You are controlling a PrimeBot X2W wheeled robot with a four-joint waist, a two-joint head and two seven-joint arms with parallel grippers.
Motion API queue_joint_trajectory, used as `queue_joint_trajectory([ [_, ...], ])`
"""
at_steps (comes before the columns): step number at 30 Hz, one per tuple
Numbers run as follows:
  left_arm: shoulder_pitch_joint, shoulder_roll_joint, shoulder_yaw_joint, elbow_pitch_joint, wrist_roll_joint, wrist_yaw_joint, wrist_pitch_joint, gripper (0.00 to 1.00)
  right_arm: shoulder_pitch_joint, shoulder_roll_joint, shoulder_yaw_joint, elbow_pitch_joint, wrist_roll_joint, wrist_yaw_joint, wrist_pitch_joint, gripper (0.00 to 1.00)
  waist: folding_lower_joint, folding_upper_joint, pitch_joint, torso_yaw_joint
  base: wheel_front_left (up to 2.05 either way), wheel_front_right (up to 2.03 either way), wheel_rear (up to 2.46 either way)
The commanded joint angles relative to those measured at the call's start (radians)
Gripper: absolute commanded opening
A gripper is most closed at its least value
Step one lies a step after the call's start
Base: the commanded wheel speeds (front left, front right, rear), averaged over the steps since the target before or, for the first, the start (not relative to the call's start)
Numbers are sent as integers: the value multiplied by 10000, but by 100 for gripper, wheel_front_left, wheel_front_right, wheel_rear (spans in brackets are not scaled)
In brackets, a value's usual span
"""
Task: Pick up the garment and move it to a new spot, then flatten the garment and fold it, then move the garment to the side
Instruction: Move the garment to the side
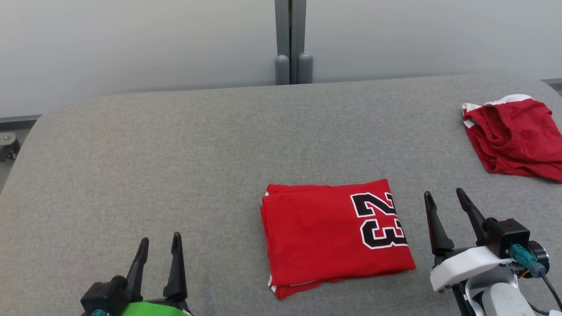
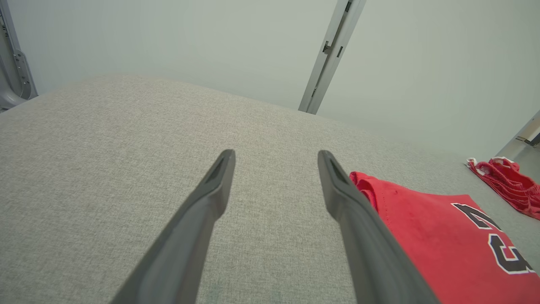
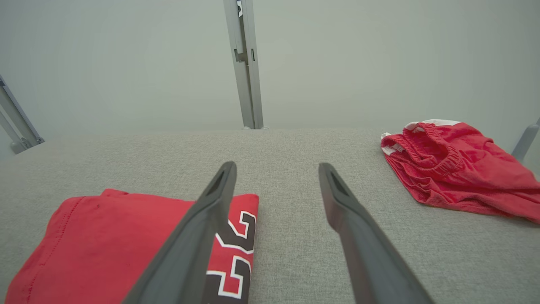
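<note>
The red jersey point(image 1: 325, 237) lay folded into a neat rectangle, flat on the grey table point(image 1: 175, 153), its black "23" facing up at its right end.

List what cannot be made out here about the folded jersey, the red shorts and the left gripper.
Folded jersey: lower layers, head view, covered by its top layer; number partly behind a right gripper finger, right wrist view.
Red shorts: right part, head view, cut off by the frame edge.
Left gripper: wrist, head view, cut off by the bottom edge.
</note>
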Motion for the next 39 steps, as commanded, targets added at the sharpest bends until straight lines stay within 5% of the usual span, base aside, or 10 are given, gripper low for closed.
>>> queue_joint_trajectory([
  [1, -89, 0, 34, -43, 94, -30, -29, 100, -133, -33, -56, 68, -107, -9, -43, 100, 0, -1, 9, 11, 0, 0, 0],
  [5, -159, -2, 26, -55, 110, -31, -29, 100, -321, -32, 14, 550, -586, -9, 2, 100, 0, -1, 59, 58, 0, 0, 0],
  [12, -304, -2, 49, 3, 136, -31, -29, 100, -1032, -176, 284, 1327, -1115, -9, 1702, 100, 0, -1, 287, 254, 0, 0, 0],
  [22, -539, -1, 106, 28, 166, -31, -29, 100, -1889, -1118, 1581, 1870, 358, -9, 4404, 100, 0, -1, 710, 625, 0, 0, 0],
  [34, -818, -4, 117, 21, 157, -31, -29, 100, -2709, -1431, 2532, 2874, 1263, -9, 5340, 100, 0, -1, 1185, 819, 0, 0, 0],
  [36, -843, -5, 113, 26, 157, -31, -29, 100, -2801, -1438, 2665, 3014, 1362, -8, 5359, 44, 0, -1, 1212, 810, 0, 0, 0],
  [39, -853, -5, 81, 19, 156, -31, -29, 100, -2938, -1451, 2870, 3228, 1450, -8, 5281, 0, 0, -1, 1215, 736, 0, 0, 0],
])
